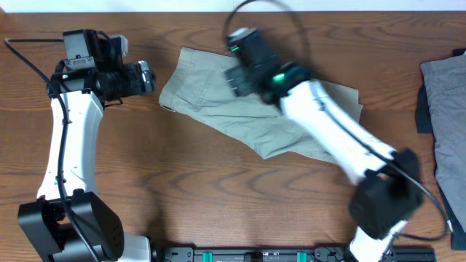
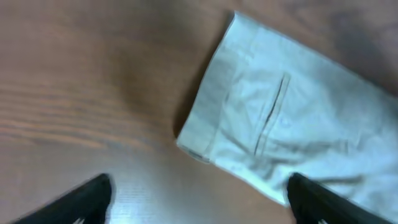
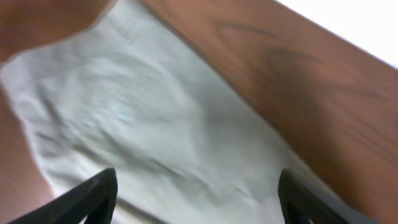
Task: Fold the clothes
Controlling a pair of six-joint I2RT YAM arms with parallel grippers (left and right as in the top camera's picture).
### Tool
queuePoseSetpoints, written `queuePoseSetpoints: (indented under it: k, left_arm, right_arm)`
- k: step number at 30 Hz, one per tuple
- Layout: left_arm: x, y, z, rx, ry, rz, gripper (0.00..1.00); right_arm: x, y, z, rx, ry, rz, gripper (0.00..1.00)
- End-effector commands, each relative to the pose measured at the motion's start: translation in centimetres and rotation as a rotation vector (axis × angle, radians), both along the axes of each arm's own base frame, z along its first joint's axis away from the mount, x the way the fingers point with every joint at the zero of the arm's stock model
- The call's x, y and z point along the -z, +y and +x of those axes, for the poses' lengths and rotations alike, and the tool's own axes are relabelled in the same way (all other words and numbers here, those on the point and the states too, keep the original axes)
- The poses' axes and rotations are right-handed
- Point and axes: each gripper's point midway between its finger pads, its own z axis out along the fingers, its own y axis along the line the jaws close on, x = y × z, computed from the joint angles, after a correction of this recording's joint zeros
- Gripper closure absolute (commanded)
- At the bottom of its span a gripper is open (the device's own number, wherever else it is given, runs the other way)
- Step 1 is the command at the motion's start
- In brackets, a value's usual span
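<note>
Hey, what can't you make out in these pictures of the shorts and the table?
1. Overhead: the right arm covers the middle of the shorts, hiding how they lie there.
2. Right wrist: blur smears the fabric's detail.
3. Left wrist: the shorts run off the right and bottom edges.
4. Overhead: the grey garment is cut off by the right edge.

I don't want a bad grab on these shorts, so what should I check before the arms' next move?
1. Left gripper open and empty: ok.
2. Right gripper open, holding nothing: ok.
3. Shorts wholly on the table: ok.
4. Shorts apart from the grey garment: ok.
5. Whole outline of the shorts visible overhead: not ok, the right arm covers the middle.
6. Cloth lying smooth under that arm: cannot tell.
</note>
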Motion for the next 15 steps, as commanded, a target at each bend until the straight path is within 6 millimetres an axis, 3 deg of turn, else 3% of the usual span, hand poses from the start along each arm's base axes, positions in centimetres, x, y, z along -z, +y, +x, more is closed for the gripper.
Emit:
queuePoseSetpoints:
  k: [1,2,5,6,11,15]
  left_arm:
    - [0.5,-0.6,0.6,0.014,-0.009,0.014,0.27]
    - [0.4,-0.8,0.8,0.02,-0.018,0.015,0.34]
    - [0.8,-1.4,1.3,0.031,-0.023,0.034,0.75]
    - [1.3,-1.6,1.5,0.033,-0.014,0.043,0.79]
    - [5.5,-3.5,2.4,0.08,0.066,0.041,0.79]
    - [9.3,-4.6,3.0,0.106,0.128,0.036,0.79]
  right_arm:
    - [-1.6,-5.2,0.2,0.13,0.044,0.029,0.19]
    - [-1.5,-6.8,-0.2,0.151,0.083,0.035,0.19]
    - [-0.5,-11.0,-1.7,0.211,0.213,0.043,0.19]
    - [0.0,-12.3,-2.2,0.234,0.256,0.04,0.19]
    - [2.1,-18.7,-5.2,0.404,0.453,0.027,0.19]
    - [2.9,-22.1,-6.8,0.496,0.545,0.041,0.19]
